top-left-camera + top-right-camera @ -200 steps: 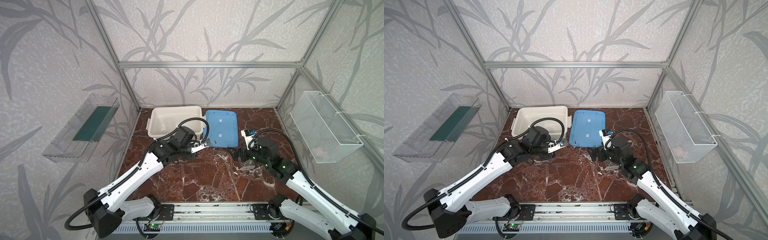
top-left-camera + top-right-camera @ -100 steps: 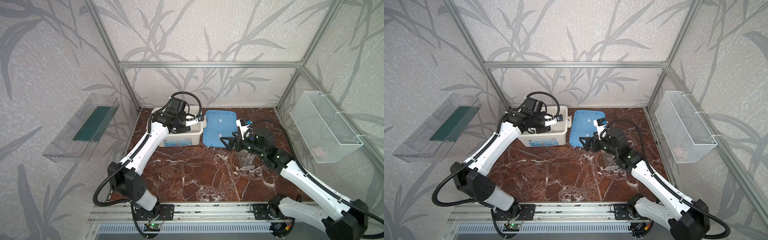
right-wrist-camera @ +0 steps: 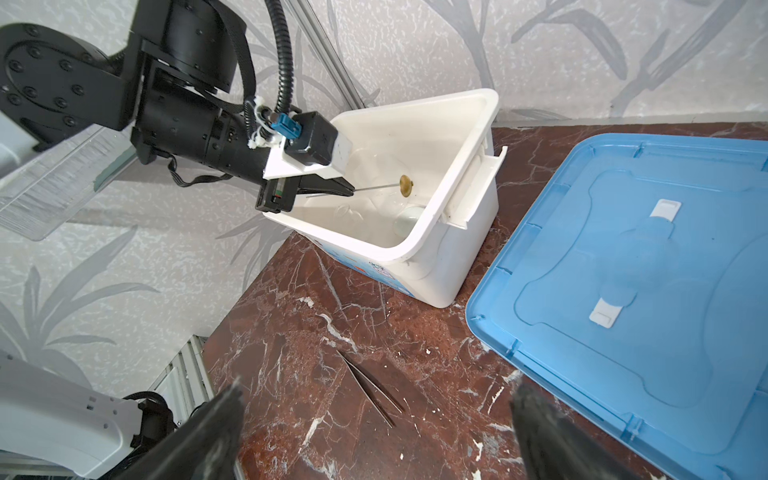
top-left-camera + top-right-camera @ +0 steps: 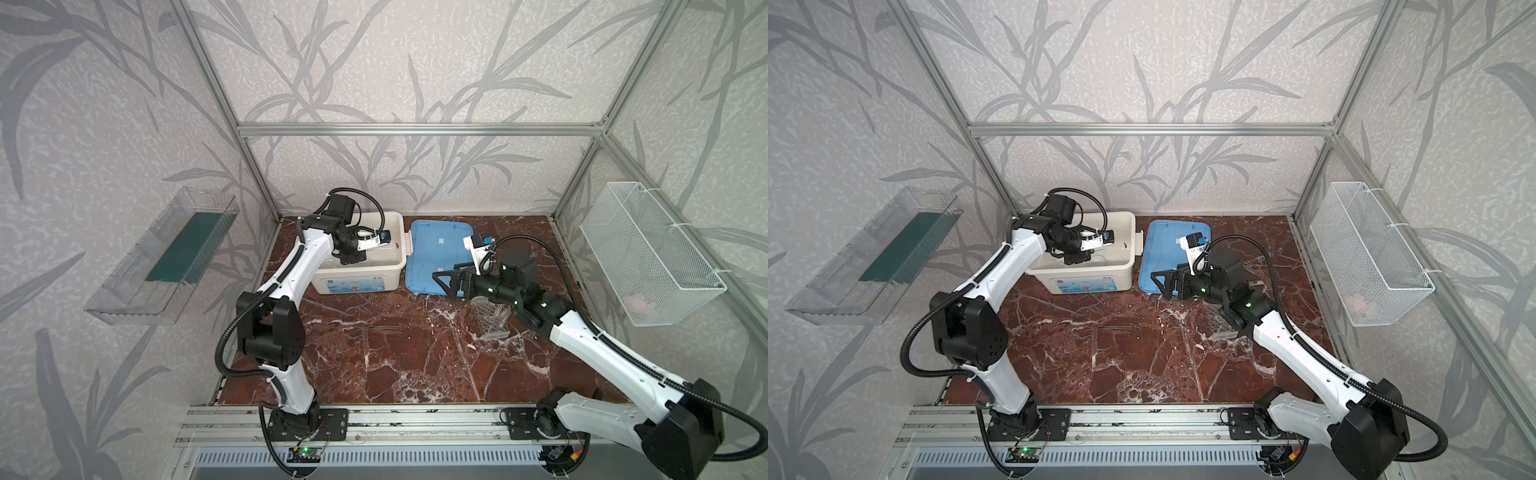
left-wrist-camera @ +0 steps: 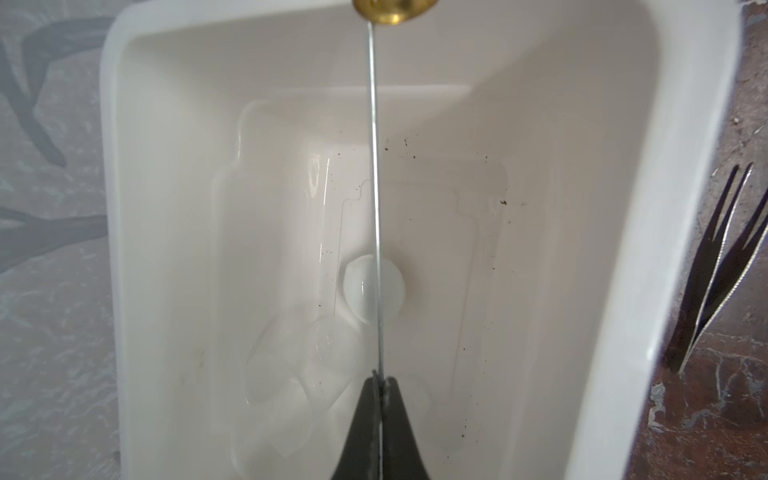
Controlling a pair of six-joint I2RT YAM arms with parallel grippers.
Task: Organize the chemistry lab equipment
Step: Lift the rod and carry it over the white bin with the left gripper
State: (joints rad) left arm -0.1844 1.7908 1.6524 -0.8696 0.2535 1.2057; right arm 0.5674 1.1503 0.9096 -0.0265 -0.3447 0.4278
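Thin metal rod (image 5: 376, 228) with a brass cup tip, pinched at one end by the left end effector (image 5: 380, 376), juts straight out from the jaws over the open white plastic bin (image 5: 677, 166), while the right end effector (image 3: 378, 390) hovers spread above the marble worktop (image 3: 291, 311).

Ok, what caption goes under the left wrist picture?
Shut fingers hold a thin brass-tipped rod over the white bin, a small white dish below.

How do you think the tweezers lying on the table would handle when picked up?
The tweezers lie flat and thin on the polished marble table, so they probably skid and resist pinching. Their two splayed prongs likely spring together when squeezed. Probably light.
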